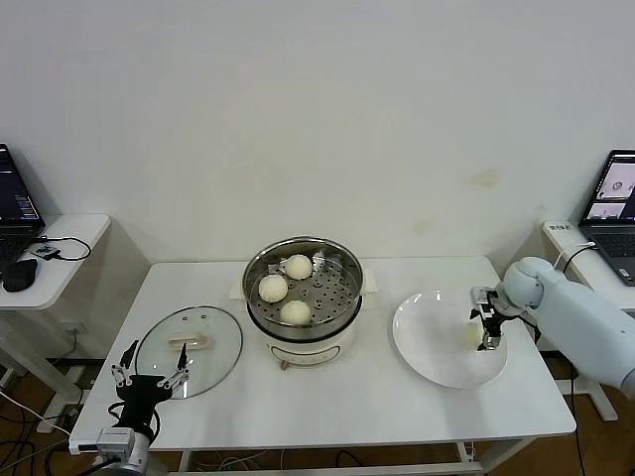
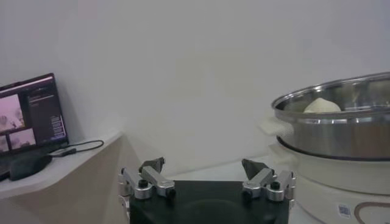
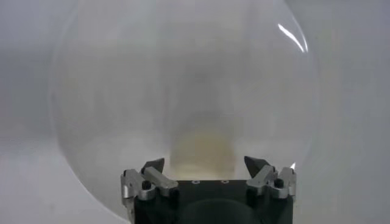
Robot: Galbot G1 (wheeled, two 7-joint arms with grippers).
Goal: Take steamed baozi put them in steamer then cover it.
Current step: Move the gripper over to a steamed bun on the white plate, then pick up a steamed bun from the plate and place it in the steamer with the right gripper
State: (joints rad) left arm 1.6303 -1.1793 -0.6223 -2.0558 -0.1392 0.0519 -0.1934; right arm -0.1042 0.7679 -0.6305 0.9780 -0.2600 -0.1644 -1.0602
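Three steamed baozi (image 1: pixel 284 289), smooth cream-white, sit in the steel steamer (image 1: pixel 341 294) at table centre; bare perforated floor remains on its right half. White plate (image 1: pixel 427 342) lies right of it, near the table's right edge. Fourth bun (image 1: pixel 471 335) rests there between the right gripper (image 1: pixel 488 330) fingers, jaws still spread, grip unconfirmed. Left gripper (image 1: pixel 149 379) hangs wide open, empty, by the glass lid (image 1: pixel 189 349).
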